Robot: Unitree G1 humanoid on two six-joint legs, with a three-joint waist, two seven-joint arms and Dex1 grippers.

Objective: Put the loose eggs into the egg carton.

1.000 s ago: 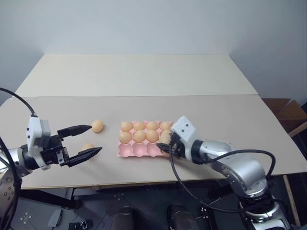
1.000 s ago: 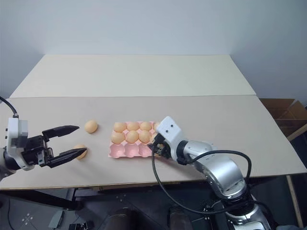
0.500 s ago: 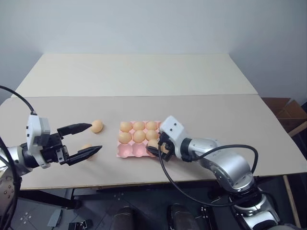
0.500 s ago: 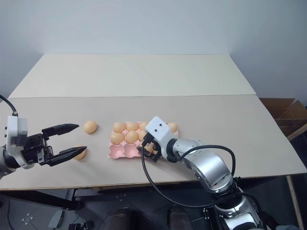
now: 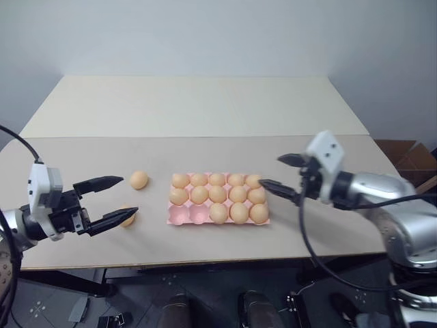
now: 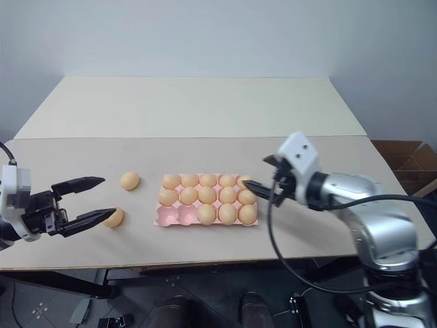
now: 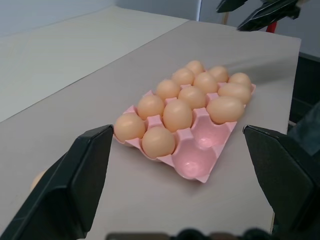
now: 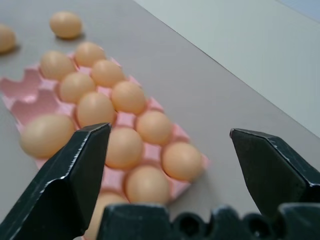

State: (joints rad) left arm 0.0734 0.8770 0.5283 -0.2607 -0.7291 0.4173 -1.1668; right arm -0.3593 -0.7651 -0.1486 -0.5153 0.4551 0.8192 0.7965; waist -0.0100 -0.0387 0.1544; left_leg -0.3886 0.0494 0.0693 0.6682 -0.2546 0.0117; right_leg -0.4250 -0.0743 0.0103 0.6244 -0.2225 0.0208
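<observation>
The pink egg carton [image 5: 179, 217] lies at the table's front middle, filled with eggs except for its two front-left cups. Two loose eggs rest on the table to its left: one farther back [image 5: 138, 180], one nearer the front edge [image 5: 126, 219]. My left gripper [image 5: 130, 197] hovers open, its fingertips close to both loose eggs and holding nothing. My right gripper [image 5: 269, 171] stands open and empty just off the carton's right end, raised above the table. The right wrist view looks over the carton [image 8: 15, 87] toward the loose eggs [image 8: 66, 24].
The table [image 5: 205, 109] has wide bare room behind the carton, with a seam running across its middle. A cardboard box [image 5: 406, 160] sits off the right edge. The front edge is close to the carton and the nearer loose egg.
My right gripper, shut low over the carton's front row, has opened, swung right and risen. An egg now sits in the front row's middle cup. The left gripper stayed put.
</observation>
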